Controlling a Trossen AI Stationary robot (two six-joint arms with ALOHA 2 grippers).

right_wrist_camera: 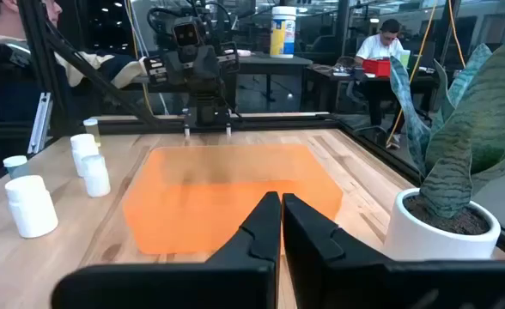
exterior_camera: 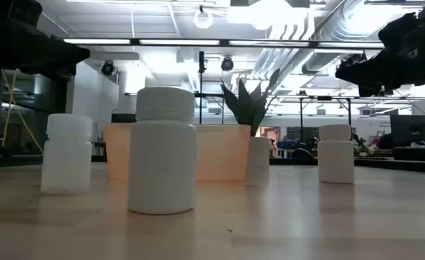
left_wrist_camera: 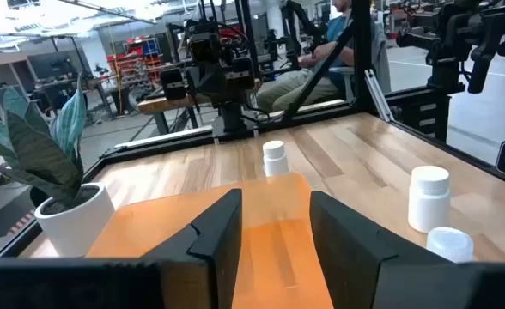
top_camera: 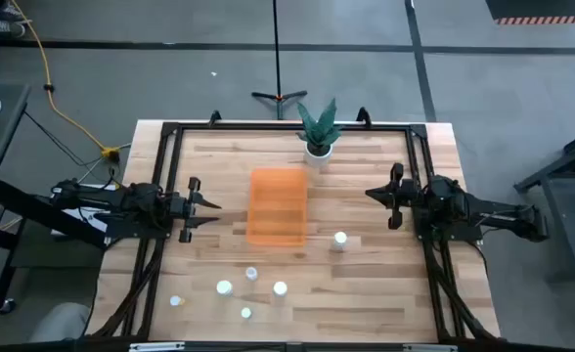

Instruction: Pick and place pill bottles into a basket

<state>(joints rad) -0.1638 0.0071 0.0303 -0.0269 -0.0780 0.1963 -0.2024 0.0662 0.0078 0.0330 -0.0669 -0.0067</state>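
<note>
1. My left end effector (top_camera: 212,204) hangs above the tabletop (top_camera: 366,293) with its fingers parted and nothing between them. It points straight at the near wall of the basket (top_camera: 277,205), which lies just ahead of it.
2. My right end effector (top_camera: 371,194) hovers on the far side of that basket, facing it, fingers closed almost together and holding nothing.
3. The orange basket sits between my two end effectors, and I see no bottle in it.
4. The pill bottles are all out on the tabletop. One (top_camera: 339,240) stands alone, closest to my right end effector, near the basket's corner. The other five (top_camera: 225,287) are scattered beyond the basket's short end, nearer my left end effector but well off to its side.
5. I judge the task not yet begun: both arms are still at their starting pose.
6. Next, I think my right end effector must open, swing over to the lone bottle, descend around it and close.
</note>
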